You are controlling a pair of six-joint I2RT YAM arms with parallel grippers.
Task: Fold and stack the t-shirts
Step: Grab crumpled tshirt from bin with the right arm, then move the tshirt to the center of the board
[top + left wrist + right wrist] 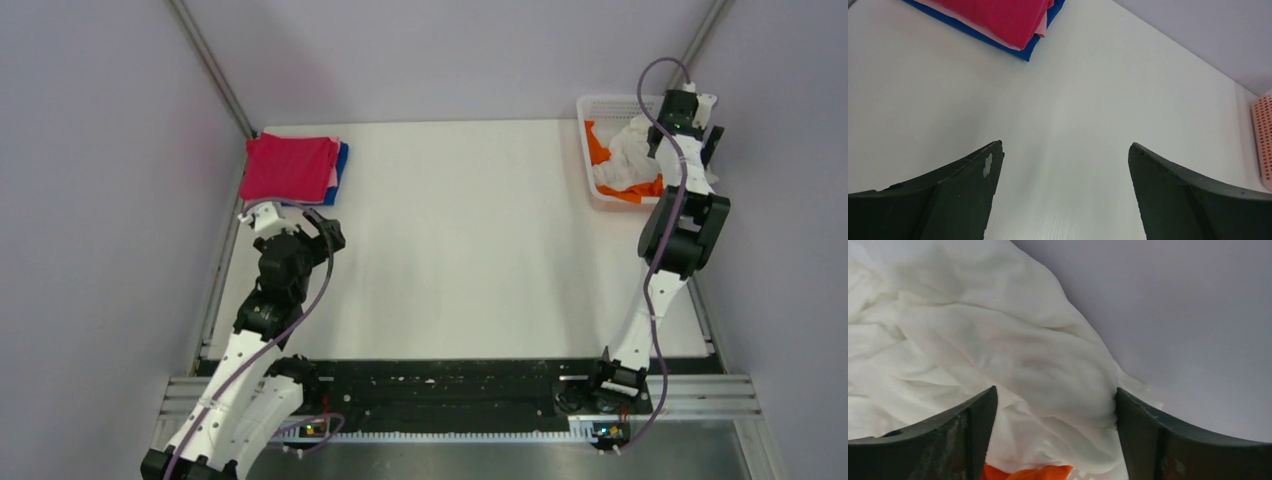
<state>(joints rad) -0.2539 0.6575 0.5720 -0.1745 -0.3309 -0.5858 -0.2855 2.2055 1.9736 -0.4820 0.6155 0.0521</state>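
A folded magenta-red t-shirt [288, 167] [1008, 17] lies on top of a folded blue one [342, 170] [1033, 50] at the table's far left corner. My left gripper [295, 218] [1065, 145] hangs open just in front of that stack, with only bare table between its fingers. At the far right, a crumpled white t-shirt [630, 150] [973, 340] lies over an orange one [600, 145] [1023, 474] in the basket. My right gripper [668, 140] [1055, 392] is down in the white cloth, jaws wide apart on either side of a bunched fold, the right finger touching it.
The white lattice basket [600, 102] [1262, 130] stands at the table's far right corner, against the grey wall. Metal frame posts rise at both back corners. The white table [460, 240] stretches between the stack and the basket.
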